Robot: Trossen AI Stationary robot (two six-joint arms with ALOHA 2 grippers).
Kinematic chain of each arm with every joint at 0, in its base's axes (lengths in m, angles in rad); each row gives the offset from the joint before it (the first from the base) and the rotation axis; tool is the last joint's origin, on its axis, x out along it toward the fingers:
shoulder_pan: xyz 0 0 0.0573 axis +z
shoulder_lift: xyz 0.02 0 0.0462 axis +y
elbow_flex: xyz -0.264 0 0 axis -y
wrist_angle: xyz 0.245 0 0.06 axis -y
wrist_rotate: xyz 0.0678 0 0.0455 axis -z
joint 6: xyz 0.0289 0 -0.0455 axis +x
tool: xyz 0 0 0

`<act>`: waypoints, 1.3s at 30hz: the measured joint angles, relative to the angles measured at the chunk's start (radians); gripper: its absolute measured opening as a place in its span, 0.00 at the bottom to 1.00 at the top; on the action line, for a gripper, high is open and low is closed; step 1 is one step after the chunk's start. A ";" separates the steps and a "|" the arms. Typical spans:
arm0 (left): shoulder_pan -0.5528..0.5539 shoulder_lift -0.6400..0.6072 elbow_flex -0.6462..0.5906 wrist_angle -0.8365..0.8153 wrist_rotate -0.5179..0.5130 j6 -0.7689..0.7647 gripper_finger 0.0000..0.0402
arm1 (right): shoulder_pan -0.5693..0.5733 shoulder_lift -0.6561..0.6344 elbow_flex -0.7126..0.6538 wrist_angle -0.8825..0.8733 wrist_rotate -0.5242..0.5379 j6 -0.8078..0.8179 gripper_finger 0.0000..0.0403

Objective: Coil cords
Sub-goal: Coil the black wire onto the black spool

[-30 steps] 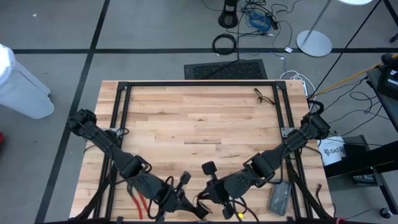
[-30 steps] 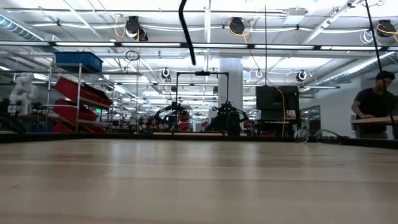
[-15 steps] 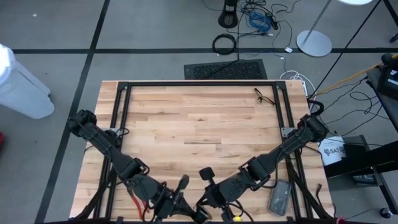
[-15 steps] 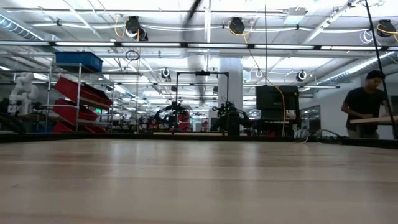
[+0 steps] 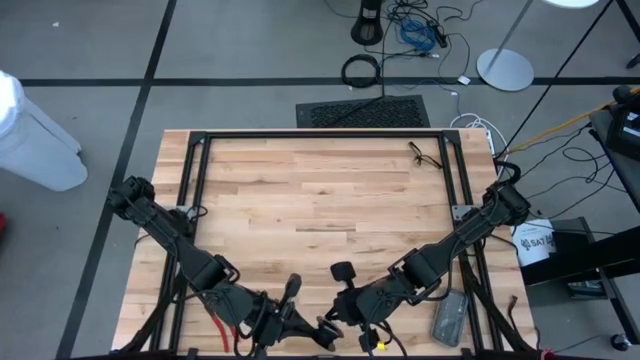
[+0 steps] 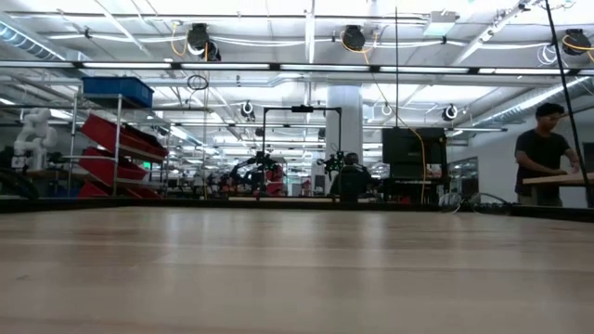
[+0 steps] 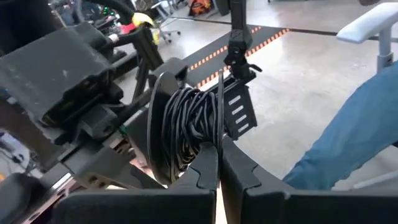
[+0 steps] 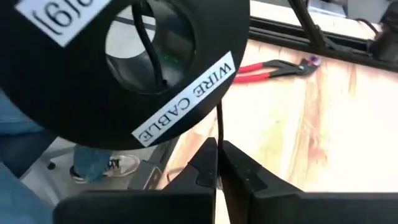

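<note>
High view: table (image 5: 320, 190) is mostly bare wood; both arms are folded in over the near edge, so all the work is grouped there.
Left arm: it is brought in from the table's left side; the left gripper (image 5: 322, 333) is placed at the near edge, just beside the right one.
Right arm: it is brought in from the right side; the right gripper (image 5: 345, 312) is placed near mid-edge, facing the left gripper.
Spool: a black reel (image 8: 134, 68) labelled "WIRE CABLE" is seen close in front of the right wrist camera; in the left wrist view the same spool (image 7: 163, 134) is seen edge-on, wound with thin black cord (image 7: 194, 127).
Why so held: judged as a winding set-up, with the reel kept between the two grippers so the cord can be fed on under tension.
Cord position: it is mostly on the spool, off the table's near edge; one strand (image 8: 219, 127) is led from the reel down into the right gripper's closed tips.
Left jaws: closed tight, pinched on the rim of the spool.
Right jaws: closed tight on the thin strand; no gap is visible.
Pliers: red-handled pliers (image 8: 273, 68) are left lying on the wood, apart from both grippers.
Low view: neither arm nor cord is caught; only tabletop and room.
</note>
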 joint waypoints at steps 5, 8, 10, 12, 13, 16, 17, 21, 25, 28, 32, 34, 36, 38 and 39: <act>-0.008 -0.006 0.003 0.009 -0.029 0.001 0.01 | 0.017 -0.005 -0.003 -0.064 0.065 0.038 0.06; -0.012 -0.009 0.003 0.002 -0.037 0.000 0.01 | 0.024 -0.012 -0.003 -0.094 0.097 0.071 0.13; -0.015 -0.014 0.003 -0.001 -0.057 0.000 0.01 | 0.033 -0.018 -0.003 -0.107 0.118 0.088 0.18; -0.020 -0.022 0.003 -0.001 -0.077 0.000 0.01 | 0.038 -0.020 -0.003 -0.114 0.135 0.102 0.23; -0.024 -0.027 0.003 -0.001 -0.086 0.000 0.01 | 0.044 -0.024 -0.003 -0.126 0.146 0.109 0.25; -0.036 -0.036 0.003 -0.005 -0.100 -0.001 0.01 | 0.059 -0.038 -0.003 -0.147 0.168 0.133 0.31; -0.040 -0.040 0.003 -0.007 -0.110 -0.001 0.01 | 0.064 -0.041 -0.002 -0.161 0.184 0.149 0.32; -0.054 -0.050 0.003 -0.008 -0.168 -0.008 0.01 | 0.129 -0.037 -0.013 -0.206 0.278 0.250 0.35; -0.062 -0.050 0.003 -0.034 -0.205 -0.024 0.01 | 0.229 -0.031 -0.088 -0.184 0.413 0.378 0.36; -0.059 -0.050 0.003 -0.035 -0.226 -0.027 0.01 | 0.282 -0.033 -0.145 -0.108 0.536 0.448 0.36; -0.043 -0.049 0.003 -0.029 -0.249 -0.027 0.01 | 0.318 -0.026 -0.241 0.087 0.694 0.440 0.36; -0.042 -0.049 0.003 -0.027 -0.280 -0.027 0.01 | 0.319 -0.008 -0.286 0.222 0.727 0.386 0.36; -0.035 -0.049 0.003 -0.028 -0.301 -0.027 0.01 | 0.313 0.023 -0.326 0.331 0.748 0.346 0.36; -0.033 -0.049 0.003 -0.027 -0.306 -0.028 0.01 | 0.306 0.066 -0.353 0.425 0.781 0.320 0.36; -0.032 -0.049 0.003 -0.027 -0.306 -0.028 0.01 | 0.301 0.089 -0.361 0.471 0.796 0.304 0.36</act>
